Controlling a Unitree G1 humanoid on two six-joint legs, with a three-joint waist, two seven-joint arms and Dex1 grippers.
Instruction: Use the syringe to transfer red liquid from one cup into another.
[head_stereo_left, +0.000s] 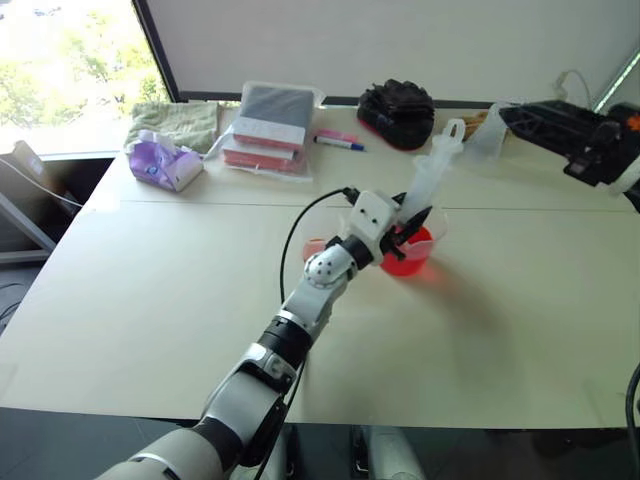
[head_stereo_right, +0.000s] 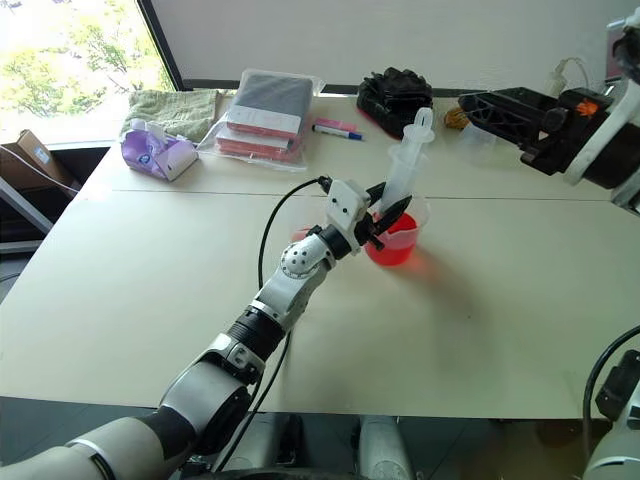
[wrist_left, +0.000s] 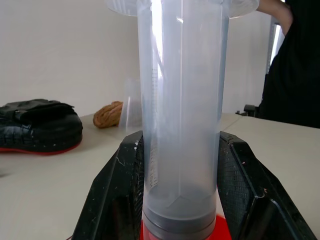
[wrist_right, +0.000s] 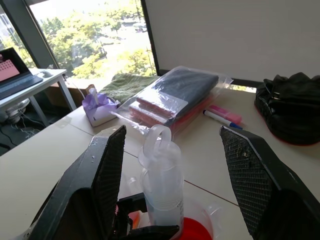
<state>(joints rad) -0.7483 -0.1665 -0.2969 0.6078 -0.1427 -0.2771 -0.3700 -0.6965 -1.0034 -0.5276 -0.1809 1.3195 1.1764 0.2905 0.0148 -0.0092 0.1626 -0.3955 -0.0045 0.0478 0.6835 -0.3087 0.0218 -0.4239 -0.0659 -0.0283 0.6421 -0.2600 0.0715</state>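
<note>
The clear syringe (head_stereo_left: 432, 170) stands tilted over the spouted beaker (head_stereo_left: 437, 232), which holds red liquid (head_stereo_left: 410, 262). My left gripper (head_stereo_left: 412, 225) is shut on the syringe barrel (wrist_left: 182, 110) just above the beaker. The grey plunger seal sits low in the barrel. The white plunger top (wrist_right: 159, 142) sticks up free. My right gripper (head_stereo_right: 492, 118) hovers open above and to the right, its fingers (wrist_right: 107, 170) well apart on either side of the plunger and not touching it. The smaller pink-tinted cup (head_stereo_left: 313, 248) stands just left of my left wrist, partly hidden.
At the back of the table lie a bagged stack of cloths (head_stereo_left: 270, 125), a pink pen, a white pen with a blue cap, a black bag (head_stereo_left: 397, 110), a purple tissue pack (head_stereo_left: 162, 162) and a green towel (head_stereo_left: 180, 120). A clear plastic cup (wrist_left: 131, 105) and a brown lump (wrist_left: 107, 115) sit far right.
</note>
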